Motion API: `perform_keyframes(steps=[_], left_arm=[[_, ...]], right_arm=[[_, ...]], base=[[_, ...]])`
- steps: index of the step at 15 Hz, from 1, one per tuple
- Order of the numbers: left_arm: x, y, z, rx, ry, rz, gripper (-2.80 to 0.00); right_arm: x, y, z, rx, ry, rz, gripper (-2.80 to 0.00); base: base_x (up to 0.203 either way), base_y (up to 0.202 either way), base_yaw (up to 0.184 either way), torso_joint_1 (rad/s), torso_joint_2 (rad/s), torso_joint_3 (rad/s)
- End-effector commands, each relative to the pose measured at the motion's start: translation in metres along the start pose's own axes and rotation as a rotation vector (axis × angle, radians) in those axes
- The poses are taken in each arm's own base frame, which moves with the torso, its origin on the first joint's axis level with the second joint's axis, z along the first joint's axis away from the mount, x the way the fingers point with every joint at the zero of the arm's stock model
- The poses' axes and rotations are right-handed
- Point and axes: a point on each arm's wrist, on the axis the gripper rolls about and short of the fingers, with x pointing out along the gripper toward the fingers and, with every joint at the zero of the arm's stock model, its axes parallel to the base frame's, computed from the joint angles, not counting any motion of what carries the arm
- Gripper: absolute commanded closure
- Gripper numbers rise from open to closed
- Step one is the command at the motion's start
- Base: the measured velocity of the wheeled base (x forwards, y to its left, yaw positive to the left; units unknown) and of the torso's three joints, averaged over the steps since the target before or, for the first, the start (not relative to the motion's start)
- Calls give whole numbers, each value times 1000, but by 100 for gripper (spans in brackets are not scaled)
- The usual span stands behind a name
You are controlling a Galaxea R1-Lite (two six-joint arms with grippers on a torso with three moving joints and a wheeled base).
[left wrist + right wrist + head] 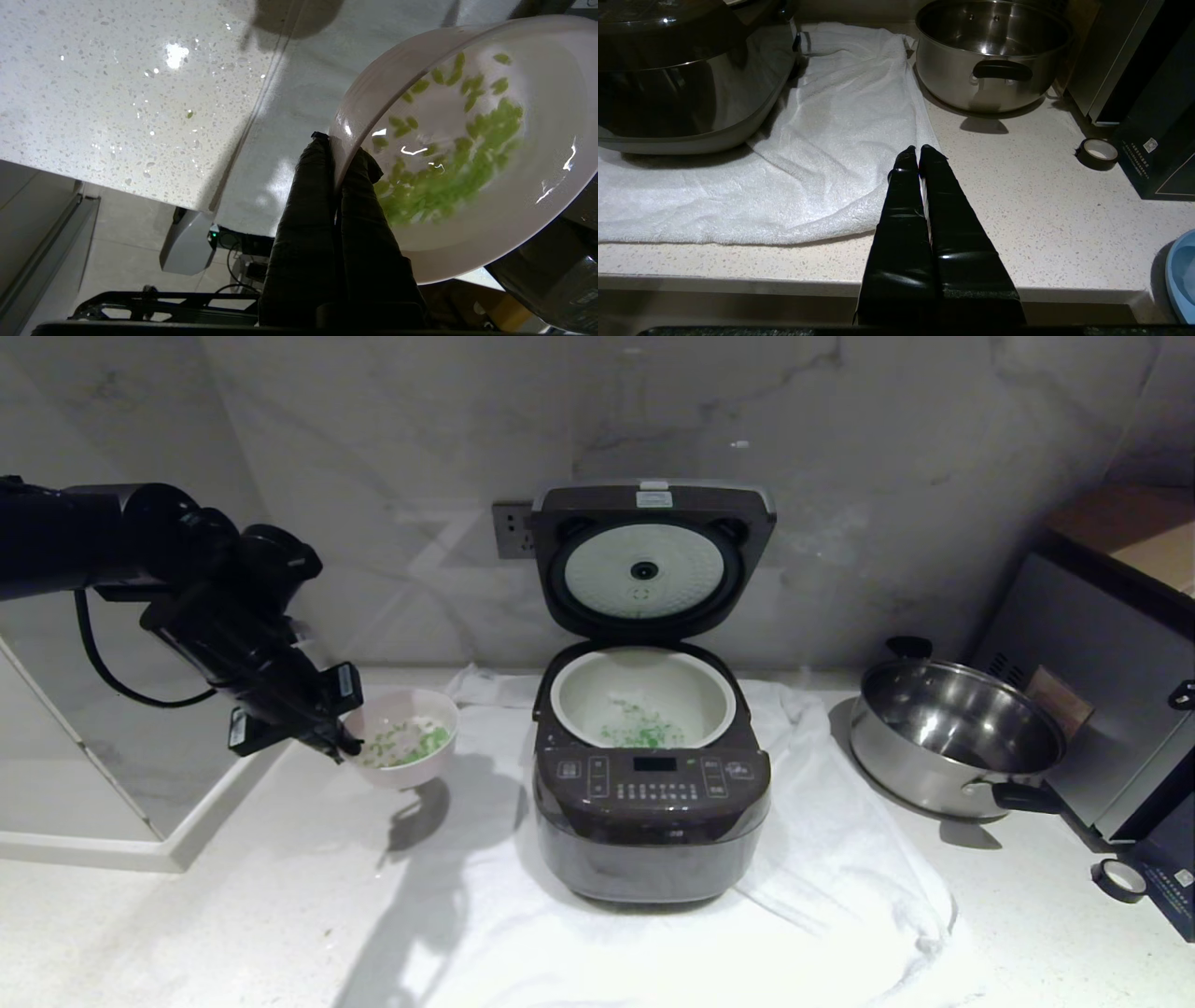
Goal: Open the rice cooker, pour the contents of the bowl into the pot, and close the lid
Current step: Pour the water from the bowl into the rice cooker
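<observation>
Your left gripper is pinched on the rim of the bowl, held aloft left of the rice cooker; light, stiff, glossy, likely slippery, so keep that rim hold firm.

The bowl is pink with green bits inside. The rice cooker is dark brown. Its pot is white.

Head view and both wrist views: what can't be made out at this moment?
- Right gripper: outside the head view; only its own wrist view shows it, shut and empty.
- Rice cooker button labels: too small in the head view.
- Bowl: far rim cut off by the left wrist view's edge; left gripper covers part of its rim.
- Green bits: blurred.
</observation>
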Motion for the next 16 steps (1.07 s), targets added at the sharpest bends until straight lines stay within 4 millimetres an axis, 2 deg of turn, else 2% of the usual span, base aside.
perform_keyframes(steps=[1, 4, 9, 12, 16], left_arm=[[2, -7, 0, 14, 5, -6, 0], [0, -16, 2, 31, -3, -17, 0], [10, -30, -2, 70, 22, -23, 0], [4, -36, -4, 72, 34, -116, 0], [-2, -42, -9, 61, 22, -138, 0]], right_arm=[[0, 0, 0, -1, 1, -1, 0], [0, 0, 0, -1, 0, 1, 0], [0, 0, 0, -1, 3, 0, 0], [0, 0, 0, -1, 1, -1, 0], [0, 0, 0, 1, 3, 1, 0]], base=[[0, 0, 0, 0, 0, 0], [0, 0, 0, 0, 0, 0], [0, 0, 0, 0, 0, 0], [0, 0, 0, 0, 0, 0], [0, 0, 0, 0, 0, 0]])
